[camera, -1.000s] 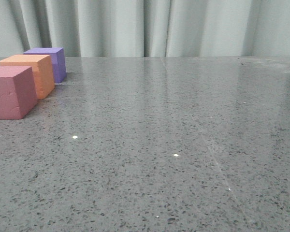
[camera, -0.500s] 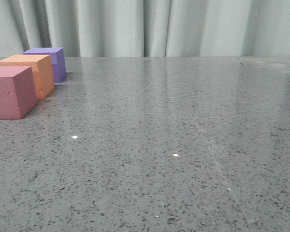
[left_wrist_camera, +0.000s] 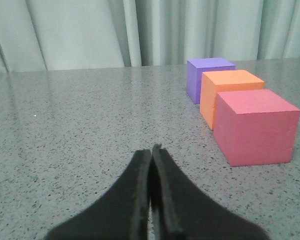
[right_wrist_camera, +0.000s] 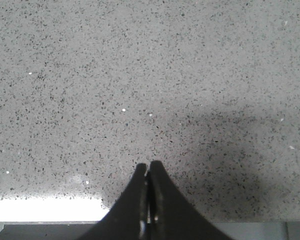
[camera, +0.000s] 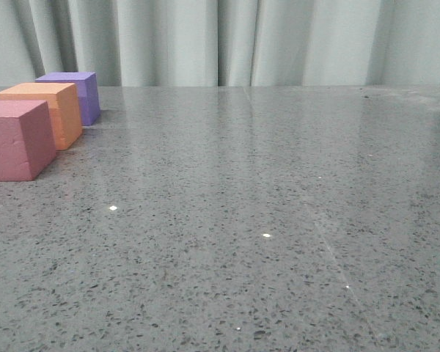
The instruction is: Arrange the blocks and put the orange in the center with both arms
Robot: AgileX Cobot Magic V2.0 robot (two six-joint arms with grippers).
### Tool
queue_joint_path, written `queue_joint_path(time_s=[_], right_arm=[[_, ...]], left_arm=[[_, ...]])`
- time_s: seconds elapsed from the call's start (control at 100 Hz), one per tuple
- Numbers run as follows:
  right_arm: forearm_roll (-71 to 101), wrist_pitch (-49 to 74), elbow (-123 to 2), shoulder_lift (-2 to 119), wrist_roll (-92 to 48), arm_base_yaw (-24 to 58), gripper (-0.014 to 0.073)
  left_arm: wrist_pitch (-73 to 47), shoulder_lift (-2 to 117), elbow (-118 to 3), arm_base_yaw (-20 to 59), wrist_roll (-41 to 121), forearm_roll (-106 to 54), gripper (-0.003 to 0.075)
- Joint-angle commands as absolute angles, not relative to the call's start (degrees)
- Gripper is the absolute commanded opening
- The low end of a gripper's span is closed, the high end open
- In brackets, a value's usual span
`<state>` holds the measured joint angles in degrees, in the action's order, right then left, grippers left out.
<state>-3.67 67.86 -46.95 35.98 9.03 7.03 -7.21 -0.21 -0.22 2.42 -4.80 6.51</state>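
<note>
Three foam cubes stand in a row at the table's far left in the front view: the pink-red cube (camera: 15,139) nearest, the orange cube (camera: 48,110) in the middle, the purple cube (camera: 77,92) farthest. They touch or nearly touch. In the left wrist view the same row shows: pink-red (left_wrist_camera: 255,127), orange (left_wrist_camera: 227,92), purple (left_wrist_camera: 207,75). My left gripper (left_wrist_camera: 151,150) is shut and empty, low over the table, apart from the pink-red cube. My right gripper (right_wrist_camera: 148,166) is shut and empty above bare table. Neither gripper shows in the front view.
The grey speckled table (camera: 264,220) spreads across the front view. A pale pleated curtain (camera: 220,40) hangs behind its far edge. In the right wrist view the table's near edge (right_wrist_camera: 50,220) lies close by the fingers, with a bright reflection on it.
</note>
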Motion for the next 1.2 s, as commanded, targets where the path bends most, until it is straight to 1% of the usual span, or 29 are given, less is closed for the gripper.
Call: queue_joint_path(time_s=[0.0,0.34,0.39,0.47,0.61,0.75,0.92,1.08,1.19], right_arm=[[-4.0,65.41,-48.13,36.2,8.78,7.08,-0.0069],[-4.64,64.76,-48.07,36.2,8.73,7.08,-0.0069],[-4.97,61.94,-47.51,35.54,8.73,7.08,-0.0069],[-4.97,51.35,-44.84,32.75,8.73,7.08,-0.0069],[-4.92,34.25,-36.02,25.74,8.73,7.08,-0.0069],[-4.92,23.14,-26.26,17.39,8.73,7.08,-0.0069],[-4.92,15.77,-15.4,6.59,8.73,7.08,-0.0069],[-3.73,13.6,-7.97,-2.08,8.73,7.08,-0.0069],[-2.8,11.49,-4.65,-1.71,8.73,6.91,-0.0069]], left_arm=[[-2.13,-2.16,2.88,2.84,-5.44,6.46,-0.0019],[-2.13,-2.16,2.88,2.84,-5.44,6.46,-0.0019],[-2.13,-2.16,2.88,2.84,-5.44,6.46,-0.0019],[-2.13,-2.16,2.88,2.84,-5.44,6.46,-0.0019],[-2.13,-2.16,2.88,2.84,-5.44,6.46,-0.0019],[-2.13,-2.16,2.88,2.84,-5.44,6.46,-0.0019],[-2.13,-2.16,2.88,2.84,-5.44,6.46,-0.0019],[-2.13,-2.16,2.88,2.84,-5.44,6.46,-0.0019],[-2.03,-2.16,2.88,2.84,-5.44,6.46,-0.0019]])
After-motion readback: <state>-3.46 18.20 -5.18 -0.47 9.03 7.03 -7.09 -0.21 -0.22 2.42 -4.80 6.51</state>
